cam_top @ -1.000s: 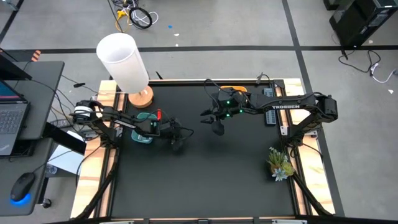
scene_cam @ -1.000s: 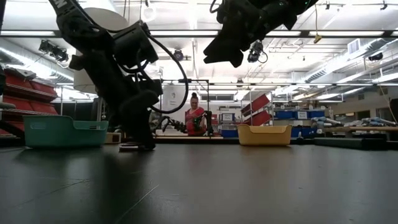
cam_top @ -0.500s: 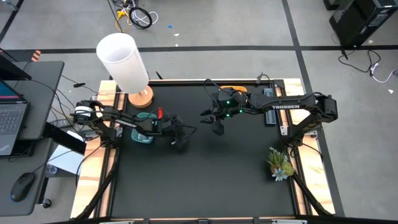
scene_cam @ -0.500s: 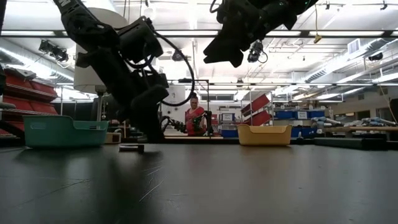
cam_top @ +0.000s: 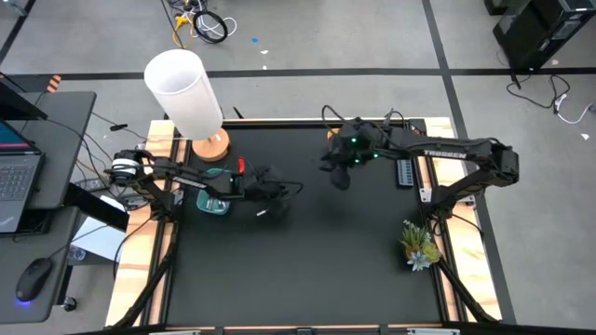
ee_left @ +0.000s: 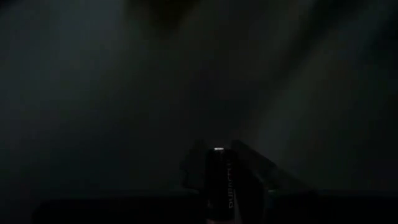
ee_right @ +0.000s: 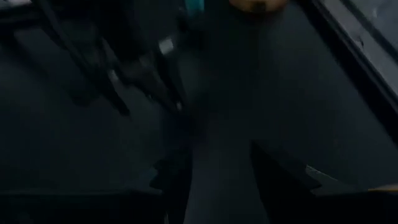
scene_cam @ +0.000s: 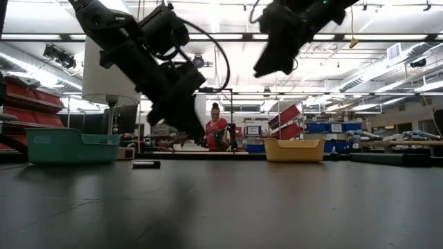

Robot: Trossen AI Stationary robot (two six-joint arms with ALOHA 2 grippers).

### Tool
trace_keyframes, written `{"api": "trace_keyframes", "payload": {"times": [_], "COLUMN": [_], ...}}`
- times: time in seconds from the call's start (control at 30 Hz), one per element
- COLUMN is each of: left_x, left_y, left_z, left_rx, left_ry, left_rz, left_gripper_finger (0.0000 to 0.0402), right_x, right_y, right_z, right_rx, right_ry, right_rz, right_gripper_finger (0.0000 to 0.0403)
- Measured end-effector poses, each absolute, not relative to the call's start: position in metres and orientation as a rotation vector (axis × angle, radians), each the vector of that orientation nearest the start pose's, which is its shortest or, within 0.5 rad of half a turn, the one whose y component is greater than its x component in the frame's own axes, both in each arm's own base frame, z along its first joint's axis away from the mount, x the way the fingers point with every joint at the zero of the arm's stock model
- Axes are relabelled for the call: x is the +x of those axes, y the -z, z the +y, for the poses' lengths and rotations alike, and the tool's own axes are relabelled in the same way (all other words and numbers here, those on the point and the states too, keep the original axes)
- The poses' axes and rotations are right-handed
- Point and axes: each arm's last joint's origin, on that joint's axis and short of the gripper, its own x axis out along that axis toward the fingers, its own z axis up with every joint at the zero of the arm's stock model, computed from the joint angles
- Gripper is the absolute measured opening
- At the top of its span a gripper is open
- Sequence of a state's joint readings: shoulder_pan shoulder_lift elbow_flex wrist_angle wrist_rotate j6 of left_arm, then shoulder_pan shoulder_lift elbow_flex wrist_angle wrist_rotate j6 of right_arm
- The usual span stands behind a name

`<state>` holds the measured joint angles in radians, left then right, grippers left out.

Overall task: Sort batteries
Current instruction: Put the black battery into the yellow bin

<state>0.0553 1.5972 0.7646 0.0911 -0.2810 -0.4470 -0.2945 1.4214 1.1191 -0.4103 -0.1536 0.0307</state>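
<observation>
Gripping a dark battery (ee_left: 219, 184) between its fingers, the left gripper (cam_top: 272, 189) hangs above the worktop (cam_top: 307, 270) just left of centre. A second battery (scene_cam: 146, 164) lies on the mat below, apart from it. The right gripper (cam_top: 341, 175) hovers near the far edge, fingers spread and empty.

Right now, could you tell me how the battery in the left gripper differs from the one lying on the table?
The held battery is clamped in the jaws of the left gripper, above the table. The loose battery lies flat on the table, untouched. Both look dark and cylindrical.
</observation>
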Motion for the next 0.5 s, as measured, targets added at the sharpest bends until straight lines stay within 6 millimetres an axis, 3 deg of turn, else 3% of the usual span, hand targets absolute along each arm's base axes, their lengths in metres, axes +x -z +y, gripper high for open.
{"api": "trace_keyframes", "payload": {"times": [0.1,0.27,0.5], "left_x": [0.314,0.325,0.335], "left_y": [-0.173,-0.196,-0.231], "left_z": [0.031,0.049,0.069], "left_rx": [-0.350,-0.376,-0.404], "left_ry": [-0.467,-0.473,-0.475], "left_rz": [0.534,0.331,0.054], "left_gripper_finger": [0.0055,0.0055,0.0055], "right_x": [0.281,0.264,0.262], "right_y": [-0.280,-0.250,-0.238], "right_z": [-0.086,-0.081,-0.075], "right_rx": [0.217,0.311,0.392], "right_ry": [0.167,0.203,0.208], "right_rz": [0.745,0.730,0.472], "right_gripper_finger": [0.0172,0.0172,0.0172]}}
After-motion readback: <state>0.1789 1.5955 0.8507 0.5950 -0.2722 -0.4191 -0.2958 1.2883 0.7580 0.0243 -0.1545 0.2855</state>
